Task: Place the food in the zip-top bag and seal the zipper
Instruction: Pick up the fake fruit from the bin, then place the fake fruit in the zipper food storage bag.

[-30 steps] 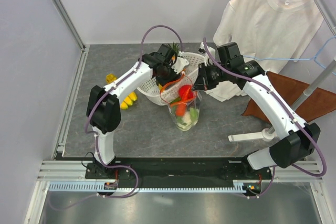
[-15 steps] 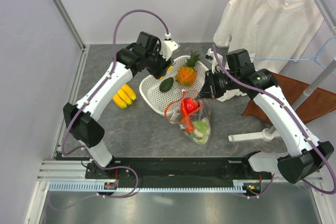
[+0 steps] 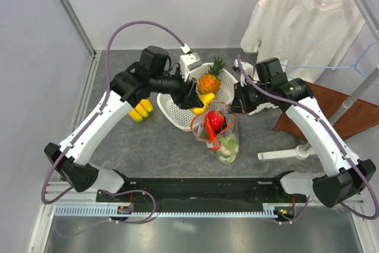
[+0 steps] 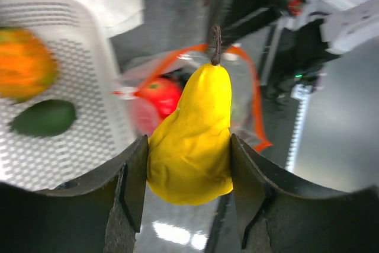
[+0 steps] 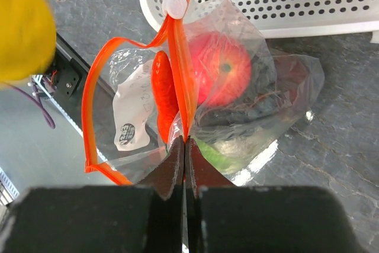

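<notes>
Near the middle of the top view, your left gripper (image 4: 189, 173) clamps a yellow pear (image 4: 190, 128) by its fat lower half and holds it above the open mouth of the zip-top bag (image 3: 222, 137). The bag hangs from your right gripper above the tabletop (image 3: 160, 146), just below the white basket (image 3: 172, 108). Your right gripper (image 5: 185, 149) has its fingers pressed together on the zipper (image 5: 176, 63), lifting one side so the strip gapes in a wide loop. Inside the bag you can see a red round fruit (image 5: 222, 69), a red chili (image 5: 163, 90) and a pale green piece (image 5: 216, 152) at the bottom. Left to do, as I judge it: drop the pear in, bring over the pineapple (image 3: 208, 81) and avocado (image 4: 42, 118) from the basket and the bananas (image 3: 142, 111) at left, then run the zipper shut.
</notes>
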`<action>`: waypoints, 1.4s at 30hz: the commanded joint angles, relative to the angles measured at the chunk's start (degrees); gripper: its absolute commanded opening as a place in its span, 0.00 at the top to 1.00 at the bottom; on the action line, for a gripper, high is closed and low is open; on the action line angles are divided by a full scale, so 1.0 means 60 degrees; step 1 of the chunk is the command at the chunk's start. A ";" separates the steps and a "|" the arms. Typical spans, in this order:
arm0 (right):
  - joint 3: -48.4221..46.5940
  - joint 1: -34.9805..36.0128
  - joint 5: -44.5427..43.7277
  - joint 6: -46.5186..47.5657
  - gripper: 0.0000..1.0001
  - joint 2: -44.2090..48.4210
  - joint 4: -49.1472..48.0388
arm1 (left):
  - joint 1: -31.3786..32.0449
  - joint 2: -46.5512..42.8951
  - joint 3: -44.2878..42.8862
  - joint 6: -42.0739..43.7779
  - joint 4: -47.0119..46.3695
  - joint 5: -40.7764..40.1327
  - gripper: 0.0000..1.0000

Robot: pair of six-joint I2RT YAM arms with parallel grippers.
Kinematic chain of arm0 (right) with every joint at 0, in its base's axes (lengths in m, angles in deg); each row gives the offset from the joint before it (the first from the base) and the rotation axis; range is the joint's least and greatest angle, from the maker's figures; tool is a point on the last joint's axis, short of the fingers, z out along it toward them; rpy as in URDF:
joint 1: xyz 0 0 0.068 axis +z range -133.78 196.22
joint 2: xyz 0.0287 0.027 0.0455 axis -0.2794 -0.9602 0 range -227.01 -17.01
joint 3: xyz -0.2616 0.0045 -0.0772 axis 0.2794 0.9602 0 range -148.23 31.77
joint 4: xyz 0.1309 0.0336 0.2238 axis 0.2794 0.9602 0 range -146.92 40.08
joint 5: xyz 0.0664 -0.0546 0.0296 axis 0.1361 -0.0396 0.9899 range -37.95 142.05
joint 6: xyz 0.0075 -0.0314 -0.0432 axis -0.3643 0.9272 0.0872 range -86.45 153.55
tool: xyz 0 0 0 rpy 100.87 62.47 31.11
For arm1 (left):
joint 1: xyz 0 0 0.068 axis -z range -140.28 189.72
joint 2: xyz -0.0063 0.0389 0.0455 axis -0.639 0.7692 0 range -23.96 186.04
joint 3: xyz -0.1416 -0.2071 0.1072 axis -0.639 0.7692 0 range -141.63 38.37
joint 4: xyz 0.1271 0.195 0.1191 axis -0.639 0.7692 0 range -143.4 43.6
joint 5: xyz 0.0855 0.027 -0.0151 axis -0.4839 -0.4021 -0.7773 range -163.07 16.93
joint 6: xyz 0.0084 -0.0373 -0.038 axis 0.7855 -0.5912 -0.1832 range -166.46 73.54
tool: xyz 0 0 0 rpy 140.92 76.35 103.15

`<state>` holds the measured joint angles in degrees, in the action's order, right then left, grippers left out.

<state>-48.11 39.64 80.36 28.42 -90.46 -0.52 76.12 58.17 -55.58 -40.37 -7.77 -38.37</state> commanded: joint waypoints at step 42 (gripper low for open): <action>-0.0384 -0.0871 0.0583 0.0093 1.00 0.0362 0.0151 | -0.8690 0.2950 0.2358 0.0390 -0.2404 -0.0334 0.00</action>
<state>-48.24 34.73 82.81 28.75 -88.21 1.01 23.36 73.49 -41.40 -45.81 -17.17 -43.57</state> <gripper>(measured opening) 0.010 0.993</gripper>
